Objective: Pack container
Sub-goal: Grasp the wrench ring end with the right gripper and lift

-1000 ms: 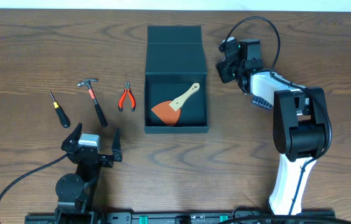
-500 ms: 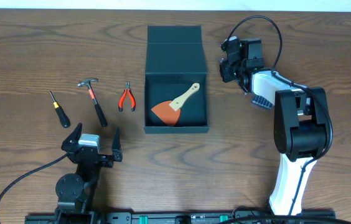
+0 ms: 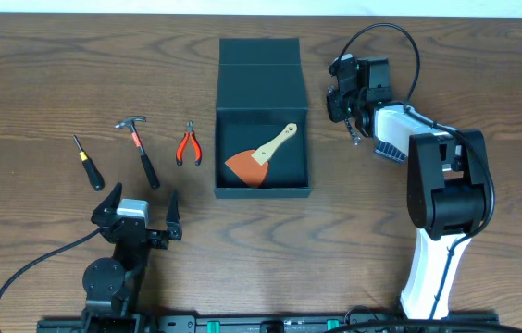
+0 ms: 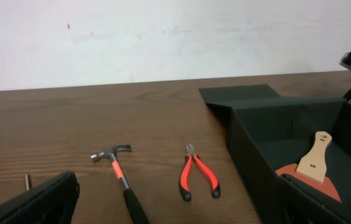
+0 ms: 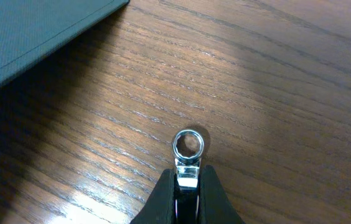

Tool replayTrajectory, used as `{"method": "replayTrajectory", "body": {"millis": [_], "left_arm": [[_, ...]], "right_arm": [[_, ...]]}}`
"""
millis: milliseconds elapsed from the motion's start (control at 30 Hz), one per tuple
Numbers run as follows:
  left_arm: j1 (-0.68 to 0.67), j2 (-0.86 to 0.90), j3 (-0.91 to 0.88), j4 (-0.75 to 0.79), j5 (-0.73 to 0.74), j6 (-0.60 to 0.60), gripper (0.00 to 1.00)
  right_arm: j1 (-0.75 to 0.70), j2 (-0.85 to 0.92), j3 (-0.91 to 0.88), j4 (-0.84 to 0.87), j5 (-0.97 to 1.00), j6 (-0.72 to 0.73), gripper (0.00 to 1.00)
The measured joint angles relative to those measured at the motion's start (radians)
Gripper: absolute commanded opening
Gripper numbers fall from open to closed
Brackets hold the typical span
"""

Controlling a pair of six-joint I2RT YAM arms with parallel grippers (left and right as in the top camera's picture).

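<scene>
Left tool (image 3: 142,205) spread wide, right tool (image 5: 187,178) clamped.

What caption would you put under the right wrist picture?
The right gripper shut on a ring-ended metal tool, wooden table beneath, dark container nearby.

Brown wooden table (image 3: 39,55) — open dark container (image 3: 259,65), pliers (image 3: 187,146), hammer (image 3: 141,148), screwdriver (image 3: 87,163)

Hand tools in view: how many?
5: screwdriver, hammer, pliers left of the container; scraper inside it; wrench clamped in the right tool. None apparently hidden.
</scene>
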Motion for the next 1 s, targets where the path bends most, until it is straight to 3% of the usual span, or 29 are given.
{"method": "replayTrajectory", "body": {"millis": [1000], "left_arm": [[0.000,0.000,0.000,0.000,0.000,0.000,0.99]], "right_arm": [[-0.005,-0.022,-0.003,-0.031,-0.047,0.331,0.01]]}}
